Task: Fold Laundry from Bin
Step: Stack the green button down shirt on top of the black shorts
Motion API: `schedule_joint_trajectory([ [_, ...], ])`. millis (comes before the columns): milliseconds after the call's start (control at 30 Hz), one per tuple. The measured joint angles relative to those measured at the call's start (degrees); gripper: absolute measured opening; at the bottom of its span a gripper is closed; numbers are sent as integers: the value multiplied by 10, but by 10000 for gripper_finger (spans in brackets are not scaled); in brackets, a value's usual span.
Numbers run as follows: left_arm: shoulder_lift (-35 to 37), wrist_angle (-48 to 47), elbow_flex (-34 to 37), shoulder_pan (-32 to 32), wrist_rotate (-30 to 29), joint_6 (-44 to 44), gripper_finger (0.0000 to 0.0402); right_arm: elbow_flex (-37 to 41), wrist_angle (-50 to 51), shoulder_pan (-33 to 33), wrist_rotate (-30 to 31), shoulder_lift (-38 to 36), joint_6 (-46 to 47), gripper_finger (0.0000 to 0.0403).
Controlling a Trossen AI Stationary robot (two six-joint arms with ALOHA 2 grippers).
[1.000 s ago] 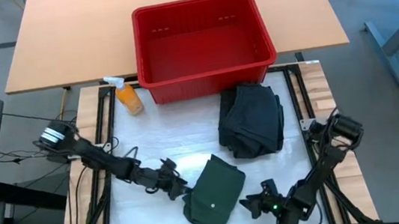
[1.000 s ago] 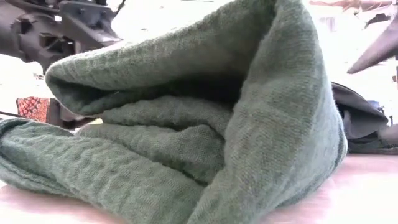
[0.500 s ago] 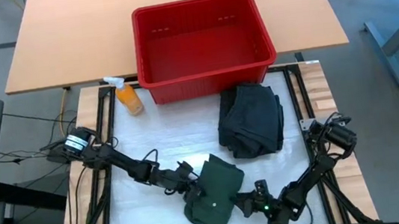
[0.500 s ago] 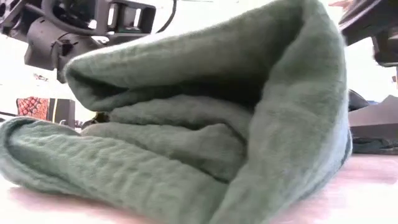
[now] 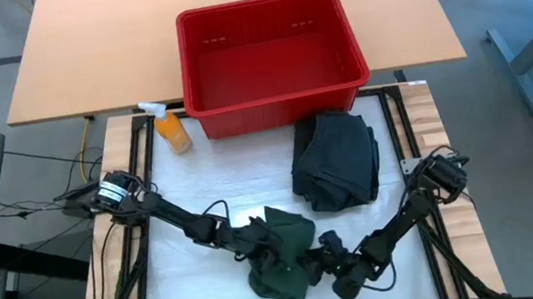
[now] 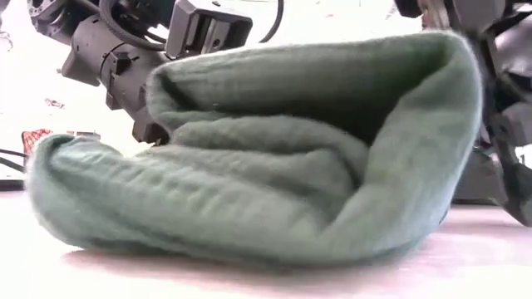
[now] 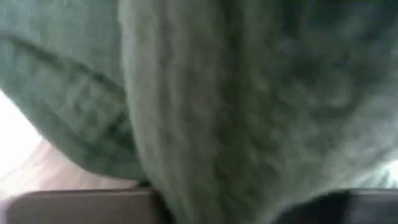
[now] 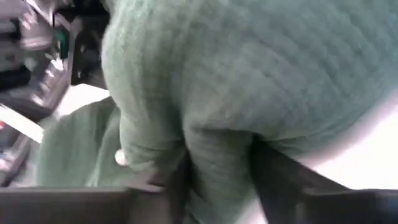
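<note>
A dark green garment (image 5: 281, 260), folded in several layers, is just lifting off the white table cover near the front edge; the low view shows its stacked folds (image 6: 266, 166). My left gripper (image 5: 264, 252) is at its left side and my right gripper (image 5: 320, 262) at its right side, both low over the table and shut on the cloth. A folded stack of black garments (image 5: 335, 160) rests flat on the table farther back on the right. The red bin (image 5: 270, 48) stands at the table's far edge. My left gripper comes at the green garment's left side (image 7: 205, 155) low, from the table's left. Cloth fills the gap between its fingers; which layers it has is hidden by the cloth itself. The garment's underside is just lifting off the table. My right gripper pinches a bulging fold at the garment's right side (image 8: 217, 155) between its two fingers (image 8: 273, 177). It comes low from the table's right. The garment is held between both grippers, just coming off the table.
An orange spray bottle (image 5: 172, 130) stands left of the bin. Metal frame rails (image 5: 397, 125) run along both sides of the white cover. Bare cover lies between the green garment and the bin.
Both grippers have moved in on the green garment, the left toward the table's right, the right toward its left, and have shut on its sides. The garment is bunched narrower, and its upper layer's left edge has shifted right.
</note>
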State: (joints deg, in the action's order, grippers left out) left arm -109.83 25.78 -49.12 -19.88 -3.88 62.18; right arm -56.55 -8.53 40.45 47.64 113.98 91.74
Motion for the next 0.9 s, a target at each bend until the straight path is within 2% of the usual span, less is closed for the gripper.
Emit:
schedule_joint_trajectory([
  [67,-1,2,-4,0,-14,-17,43,1,8,-4,-3,-13,-44,145],
  [100,-1,8,-5,-1,-27,-24,26,2,14,-5,-4,-24,-72,116],
  [200,-2,49,-4,-3,-67,-54,22,2,15,-5,6,-65,-170,45],
  [400,33,180,-4,4,-120,-119,17,0,34,-17,12,-191,-334,42],
  [600,115,187,-18,65,-136,-180,14,-1,200,-50,27,-347,-398,42],
  [733,133,127,-97,125,-85,-225,13,-2,272,-89,25,-442,-448,42],
  [900,105,-26,-252,192,-36,-272,13,-2,370,-144,4,-552,-484,42],
])
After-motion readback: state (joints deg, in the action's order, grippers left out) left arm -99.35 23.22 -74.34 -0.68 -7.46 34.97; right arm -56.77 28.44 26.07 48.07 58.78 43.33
